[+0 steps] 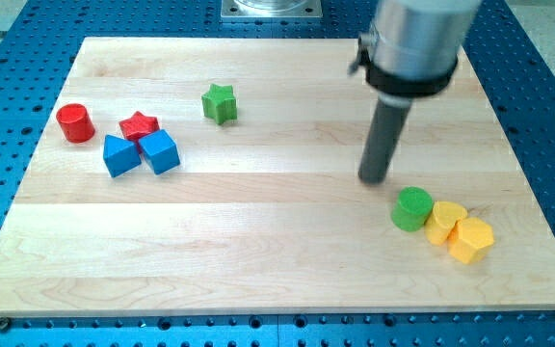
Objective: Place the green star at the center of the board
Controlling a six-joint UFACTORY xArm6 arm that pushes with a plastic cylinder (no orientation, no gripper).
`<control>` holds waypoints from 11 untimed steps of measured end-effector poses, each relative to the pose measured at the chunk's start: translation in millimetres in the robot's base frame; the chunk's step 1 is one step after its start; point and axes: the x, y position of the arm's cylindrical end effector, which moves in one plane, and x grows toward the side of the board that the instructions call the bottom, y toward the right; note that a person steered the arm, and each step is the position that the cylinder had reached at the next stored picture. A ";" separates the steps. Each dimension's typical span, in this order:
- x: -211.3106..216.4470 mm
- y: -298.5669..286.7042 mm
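Our board [287, 270], green star [219, 103] toward 10 o'clock, my tip [373, 179], bare, touching nothing, toward 3 o'clock, green cylinder [412, 208] just at its 4 o'clock.

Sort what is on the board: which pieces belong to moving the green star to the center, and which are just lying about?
Belongs to the job:
green star, toward the view's top left
my tip, right of center, apart from the star
board

Just lying about:
red cylinder
red star
two blue blocks
green cylinder
two yellow blocks
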 end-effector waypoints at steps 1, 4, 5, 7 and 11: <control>-103.5 -33.4; -156.4 -259.8; -132.4 -223.6; -72.8 -182.8; -80.2 -105.3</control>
